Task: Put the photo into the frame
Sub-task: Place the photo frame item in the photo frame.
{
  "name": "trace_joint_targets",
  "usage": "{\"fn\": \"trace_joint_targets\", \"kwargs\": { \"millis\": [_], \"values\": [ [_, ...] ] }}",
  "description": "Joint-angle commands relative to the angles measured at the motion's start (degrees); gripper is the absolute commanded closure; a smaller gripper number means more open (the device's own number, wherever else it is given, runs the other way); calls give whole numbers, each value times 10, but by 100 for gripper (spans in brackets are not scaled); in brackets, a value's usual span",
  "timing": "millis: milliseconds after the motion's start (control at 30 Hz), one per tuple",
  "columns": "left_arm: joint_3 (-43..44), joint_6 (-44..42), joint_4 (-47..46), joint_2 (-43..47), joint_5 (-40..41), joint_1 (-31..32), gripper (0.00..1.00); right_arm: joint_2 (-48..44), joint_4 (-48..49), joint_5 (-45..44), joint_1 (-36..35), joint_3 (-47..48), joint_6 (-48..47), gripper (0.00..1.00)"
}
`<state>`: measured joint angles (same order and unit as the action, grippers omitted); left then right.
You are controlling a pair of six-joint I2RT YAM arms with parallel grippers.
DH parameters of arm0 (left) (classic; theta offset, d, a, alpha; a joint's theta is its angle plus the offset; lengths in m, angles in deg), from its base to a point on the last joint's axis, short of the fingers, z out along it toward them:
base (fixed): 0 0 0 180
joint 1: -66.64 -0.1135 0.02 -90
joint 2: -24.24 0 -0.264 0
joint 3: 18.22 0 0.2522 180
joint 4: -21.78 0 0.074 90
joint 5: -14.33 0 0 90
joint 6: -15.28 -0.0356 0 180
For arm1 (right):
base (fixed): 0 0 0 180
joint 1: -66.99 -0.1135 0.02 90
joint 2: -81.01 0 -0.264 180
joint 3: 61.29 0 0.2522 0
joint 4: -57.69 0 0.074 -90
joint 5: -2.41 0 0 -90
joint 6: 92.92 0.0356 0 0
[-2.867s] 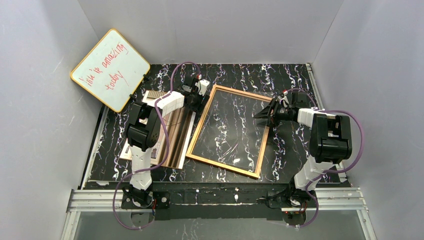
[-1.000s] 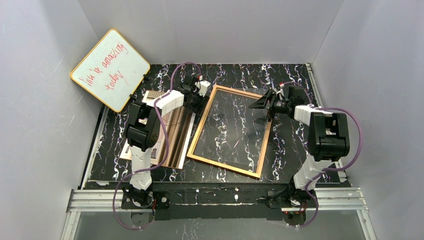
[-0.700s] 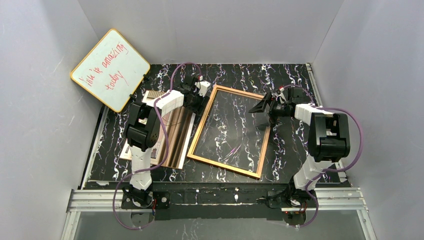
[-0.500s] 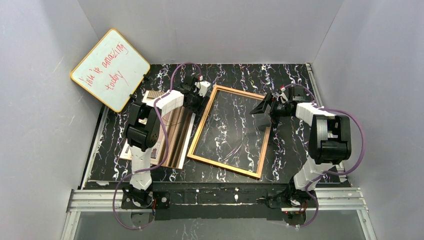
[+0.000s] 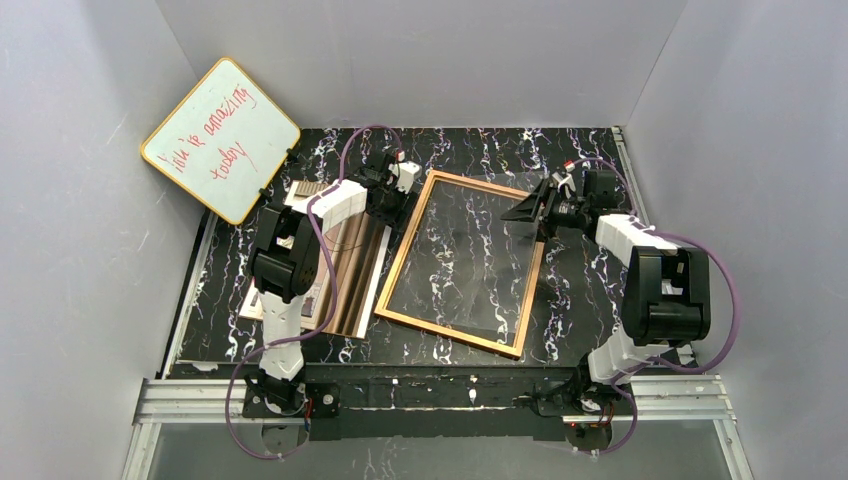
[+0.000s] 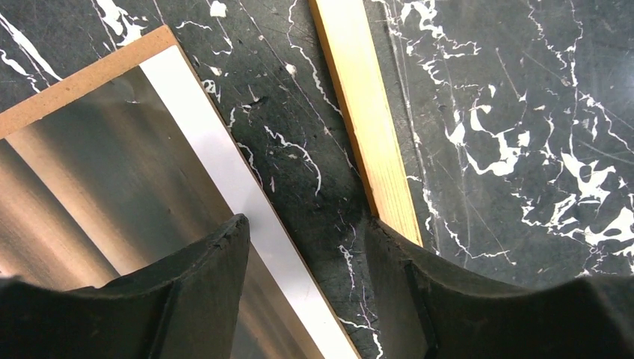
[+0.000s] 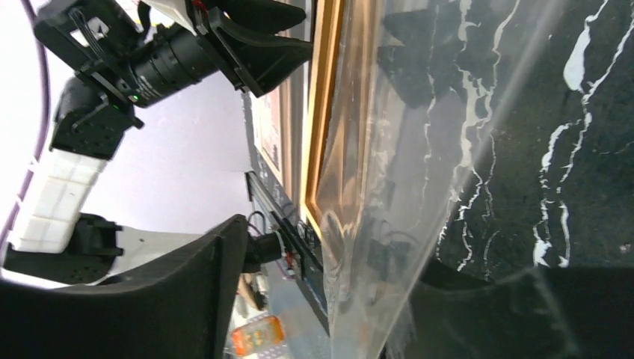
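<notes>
The frame (image 5: 403, 245) lies flat in the middle of the table, its clear pane (image 5: 460, 260) showing the marble below. The photo (image 5: 352, 265), striped brown-grey, lies left of it on the brown fibreboard back (image 6: 82, 78). My left gripper (image 5: 393, 200) is open at the frame's far left corner. One finger hangs over the photo's white border (image 6: 217, 149), the other over the frame's wooden edge (image 6: 366, 112), with bare table between them (image 6: 306, 228). My right gripper (image 5: 532, 212) is open at the frame's right side. The pane's edge (image 7: 419, 187) passes between its fingers (image 7: 329, 250).
A yellow-edged whiteboard (image 5: 220, 140) with red writing leans in the far left corner. Grey walls close in three sides. A metal rail (image 5: 430, 395) with the arm bases runs along the near edge. The left arm (image 7: 172, 52) shows beyond the frame in the right wrist view.
The right gripper rose at the frame's right edge, and its elbow shifted right. The left arm, photo and frame have stayed put.
</notes>
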<state>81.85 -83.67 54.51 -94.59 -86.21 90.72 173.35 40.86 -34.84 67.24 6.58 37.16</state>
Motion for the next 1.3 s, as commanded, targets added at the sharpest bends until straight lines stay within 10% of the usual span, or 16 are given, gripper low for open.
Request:
{"fn": "trace_joint_targets", "kwargs": {
  "millis": [0, 200, 367, 733, 1000, 1267],
  "values": [
    [0, 27, 51, 8, -53, 5, 45, -15, 93, 46, -18, -20, 46, 44],
    [34, 37, 71, 11, -64, 4, 45, -19, 58, 44, -24, 18, 35, 96],
    [55, 37, 88, 29, -71, 3, 41, -42, -27, 37, -23, 76, -18, 98],
    [135, -55, 186, 85, -65, -17, 2, -82, -9, 43, -17, 141, 41, 98],
    [211, -120, 304, 157, -105, -25, 2, -83, 117, -17, -14, 128, 131, 99],
    [53, -293, 226, 355, -59, 39, 2, -135, 288, -212, -34, 67, 307, 99]
  ]
}}
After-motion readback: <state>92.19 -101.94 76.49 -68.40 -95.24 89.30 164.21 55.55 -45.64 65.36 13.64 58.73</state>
